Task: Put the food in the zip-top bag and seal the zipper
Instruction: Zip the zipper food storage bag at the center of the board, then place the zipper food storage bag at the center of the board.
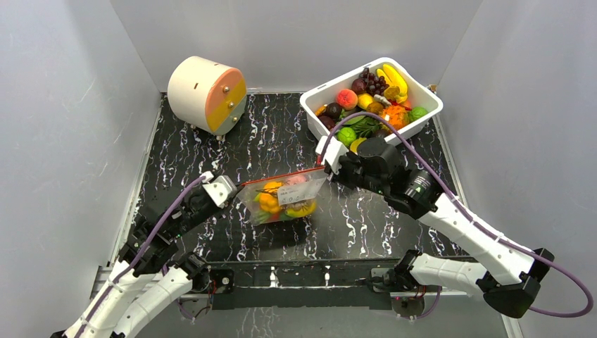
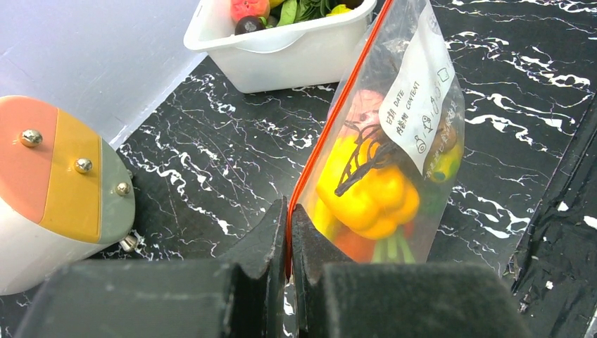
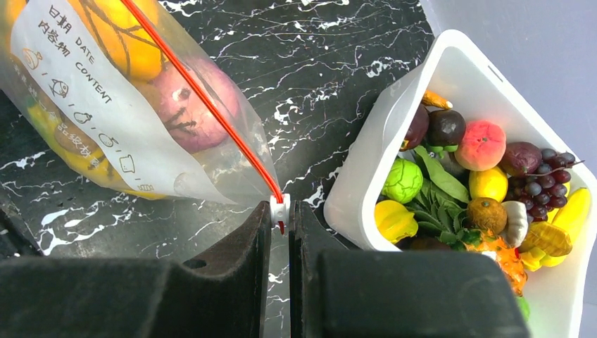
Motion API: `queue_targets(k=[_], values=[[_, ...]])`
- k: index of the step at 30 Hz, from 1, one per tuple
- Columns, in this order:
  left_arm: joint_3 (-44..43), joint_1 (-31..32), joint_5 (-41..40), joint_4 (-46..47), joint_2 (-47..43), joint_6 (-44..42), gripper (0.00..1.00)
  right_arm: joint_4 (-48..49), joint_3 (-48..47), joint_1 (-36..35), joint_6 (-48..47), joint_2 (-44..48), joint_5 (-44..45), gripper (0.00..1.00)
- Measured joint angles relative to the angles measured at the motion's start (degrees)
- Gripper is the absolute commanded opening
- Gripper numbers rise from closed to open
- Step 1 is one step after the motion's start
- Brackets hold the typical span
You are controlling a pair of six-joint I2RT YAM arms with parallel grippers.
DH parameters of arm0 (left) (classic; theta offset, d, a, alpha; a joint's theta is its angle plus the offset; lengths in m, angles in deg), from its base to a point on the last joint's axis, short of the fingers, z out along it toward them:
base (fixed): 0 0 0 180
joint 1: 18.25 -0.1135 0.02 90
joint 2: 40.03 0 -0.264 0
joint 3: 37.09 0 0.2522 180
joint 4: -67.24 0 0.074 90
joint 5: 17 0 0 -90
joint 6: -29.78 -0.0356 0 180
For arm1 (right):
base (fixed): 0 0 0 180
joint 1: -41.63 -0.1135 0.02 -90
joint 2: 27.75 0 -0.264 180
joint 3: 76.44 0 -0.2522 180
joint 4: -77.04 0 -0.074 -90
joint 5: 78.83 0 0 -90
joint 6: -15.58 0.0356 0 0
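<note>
**Figure.** I hold one zip-top bag (image 1: 285, 199) strung between two grippers over the middle of the black marbled table (image 1: 211, 148). My left gripper (image 2: 288, 215) is clenched on one end of the orange-red zipper (image 2: 338, 105). My right gripper (image 3: 280, 213) is clenched on the other end, at the single white slider (image 3: 280, 205). The zipper runs as one thin, taut line.

The bag is clear and crinkled and bulges with food (image 1: 271, 202): one yellow pepper (image 2: 369, 190), one pink fruit (image 3: 190, 105), and further yellow and orange pieces too crowded to count. One white label (image 3: 91, 105) on its side reads "日期 DATE" and "内容物 CONTENT", with a row of small icons.

One white tub (image 3: 362, 190) heaped with toy fruit (image 3: 486, 144) stands at the far right, near the right gripper. One round canister (image 1: 204, 91), with three metal studs (image 2: 83, 165) on its face, lies at the far left.
</note>
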Motion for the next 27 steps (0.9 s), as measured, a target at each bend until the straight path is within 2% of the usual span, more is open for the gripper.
queue_targets(k=[11,18,24,27], values=[[0.0,0.0,0.2,2.0,4.0,5.7,0.0,-3.3,-2.1,0.7,5.9,0.7,1.4,0.0],[0.1,0.0,0.2,1.6,6.3,16.3,0.0,-7.1,-1.4,1.2,11.4,3.7,-1.5,0.0],[2.8,-0.1,-2.9,2.3,5.2,25.9,0.0,-2.4,5.7,1.4,12.5,5.0,-3.3,0.01],[3.3,-0.1,-6.0,2.5,7.3,28.2,0.0,1.6,8.1,1.5,12.4,2.9,-2.9,0.09]])
